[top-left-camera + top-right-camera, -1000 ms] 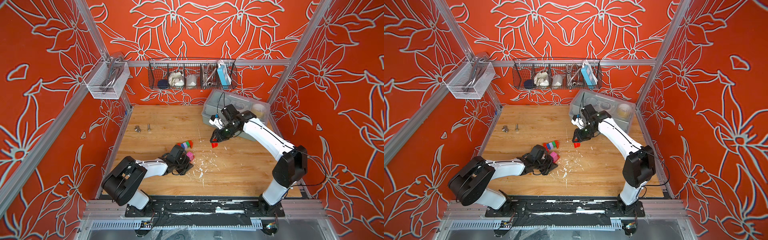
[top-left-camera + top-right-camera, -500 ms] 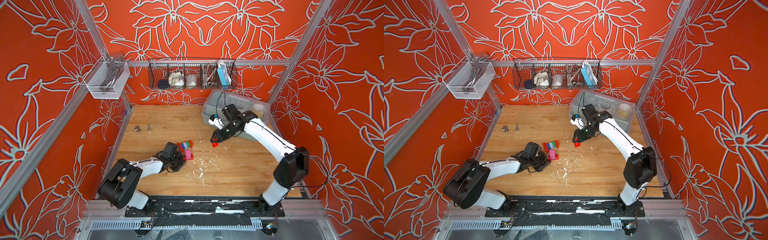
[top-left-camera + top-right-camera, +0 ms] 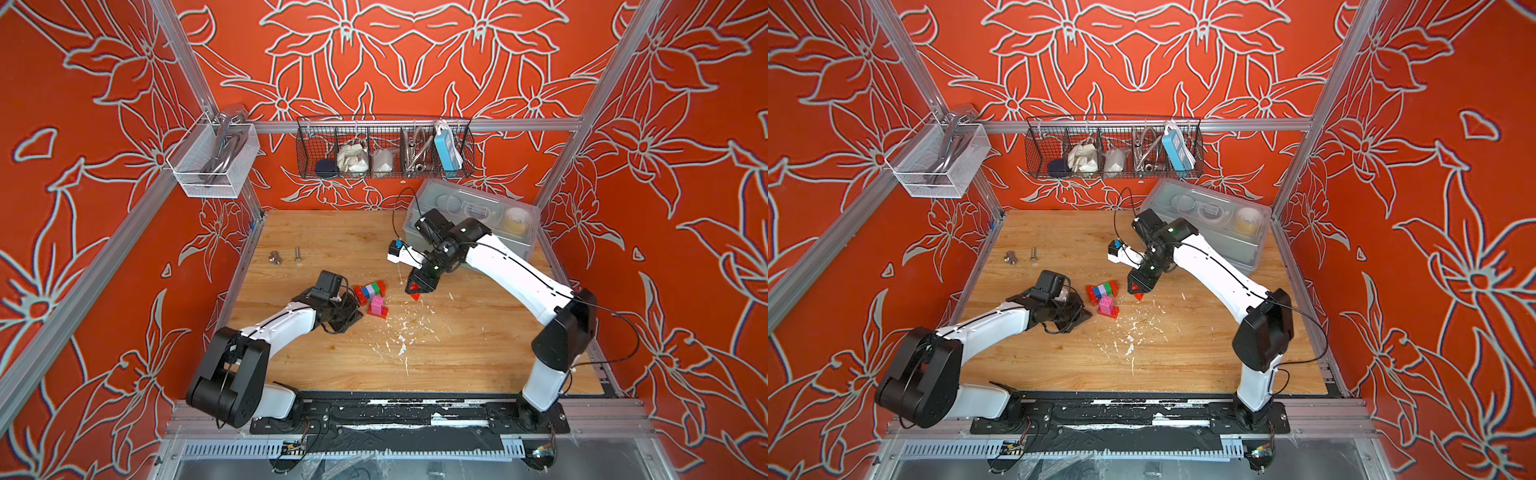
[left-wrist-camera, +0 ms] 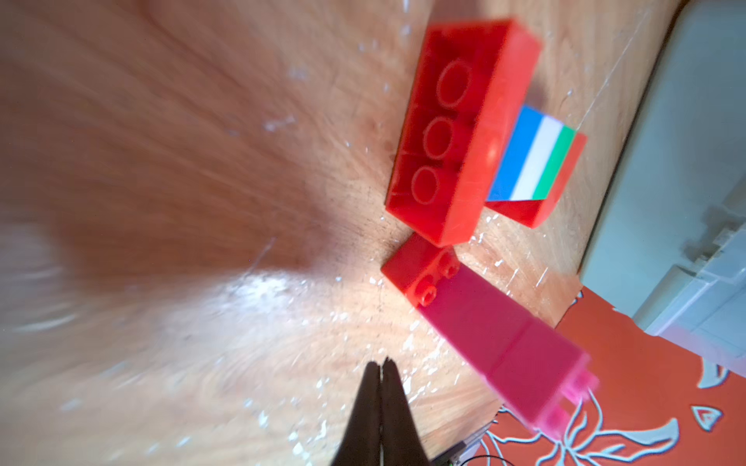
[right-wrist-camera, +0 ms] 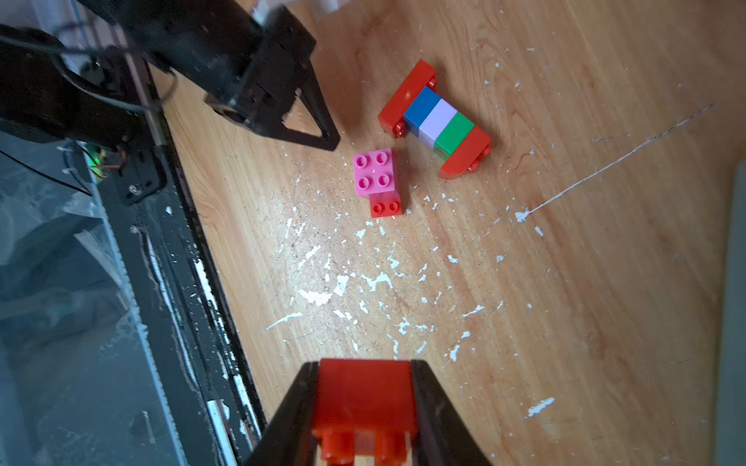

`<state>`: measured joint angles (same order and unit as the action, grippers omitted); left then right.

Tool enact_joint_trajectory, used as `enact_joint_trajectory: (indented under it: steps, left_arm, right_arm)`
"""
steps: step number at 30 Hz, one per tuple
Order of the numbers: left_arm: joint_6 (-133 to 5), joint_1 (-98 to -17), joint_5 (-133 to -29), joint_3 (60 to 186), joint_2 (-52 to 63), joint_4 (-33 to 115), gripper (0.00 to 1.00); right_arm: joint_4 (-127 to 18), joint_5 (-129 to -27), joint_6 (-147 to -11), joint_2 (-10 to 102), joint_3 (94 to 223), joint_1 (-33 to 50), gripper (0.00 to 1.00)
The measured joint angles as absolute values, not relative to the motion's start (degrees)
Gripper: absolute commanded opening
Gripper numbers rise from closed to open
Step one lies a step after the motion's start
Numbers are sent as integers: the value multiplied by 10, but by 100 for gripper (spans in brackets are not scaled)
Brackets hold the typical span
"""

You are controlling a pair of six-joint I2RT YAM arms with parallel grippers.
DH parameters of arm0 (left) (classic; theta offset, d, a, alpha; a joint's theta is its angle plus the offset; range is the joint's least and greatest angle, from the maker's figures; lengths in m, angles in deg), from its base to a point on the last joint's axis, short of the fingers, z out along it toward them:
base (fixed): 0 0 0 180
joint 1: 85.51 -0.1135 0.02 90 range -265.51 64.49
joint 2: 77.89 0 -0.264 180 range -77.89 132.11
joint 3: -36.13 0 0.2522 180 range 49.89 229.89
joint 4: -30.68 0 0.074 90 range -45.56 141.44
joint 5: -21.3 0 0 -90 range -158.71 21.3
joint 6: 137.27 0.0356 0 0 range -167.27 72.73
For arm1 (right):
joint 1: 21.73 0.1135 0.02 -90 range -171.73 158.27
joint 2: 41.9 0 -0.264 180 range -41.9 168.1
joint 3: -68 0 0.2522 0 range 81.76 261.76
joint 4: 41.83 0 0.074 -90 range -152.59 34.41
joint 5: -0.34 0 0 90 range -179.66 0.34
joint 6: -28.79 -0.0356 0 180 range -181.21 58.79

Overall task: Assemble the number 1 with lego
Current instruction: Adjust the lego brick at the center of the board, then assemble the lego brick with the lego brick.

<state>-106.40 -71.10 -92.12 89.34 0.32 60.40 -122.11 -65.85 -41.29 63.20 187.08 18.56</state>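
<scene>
A lego row (image 3: 370, 289) (image 3: 1102, 289) (image 5: 438, 121) (image 4: 529, 157) of red, blue, lilac, green and red bricks lies on its side on the wooden table. Beside it a pink stack (image 3: 377, 306) (image 3: 1106, 305) (image 5: 373, 171) (image 4: 504, 343) stands upright on a small red brick. My left gripper (image 3: 355, 318) (image 3: 1086, 316) (image 4: 381, 363) is shut and empty, just left of the pink stack without touching it. My right gripper (image 3: 417, 290) (image 3: 1137, 290) (image 5: 365, 363) hangs to the right of the row, shut on a red brick (image 5: 365, 399).
Two metal bolts (image 3: 275, 257) (image 3: 297, 253) lie at the far left of the table. A lidded grey plastic box (image 3: 473, 224) stands at the back right behind the right arm. White flecks (image 3: 401, 336) litter the middle. A wire basket (image 3: 384, 147) hangs on the back wall.
My left gripper has drawn back to the left off the pink stack, which now stands free. The right gripper with its red brick has edged slightly nearer the bricks.
</scene>
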Motion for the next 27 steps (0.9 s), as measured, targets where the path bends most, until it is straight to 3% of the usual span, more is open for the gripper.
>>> enact_joint_trajectory:
  steps: [8, 12, 27]
  left_arm:
    - [-949, -743, -919, 959, -23, 731, 5]
    - [-932, -743, -920, 958, -23, 757, 6]
    - [-907, -743, -916, 962, -24, 799, 6]
  right_arm:
    - [-1262, -788, -375, 747, 1928, 200, 13]
    - [-1261, -831, -381, 787, 1921, 199, 18]
    - [-1123, -816, -411, 847, 1860, 165, 28]
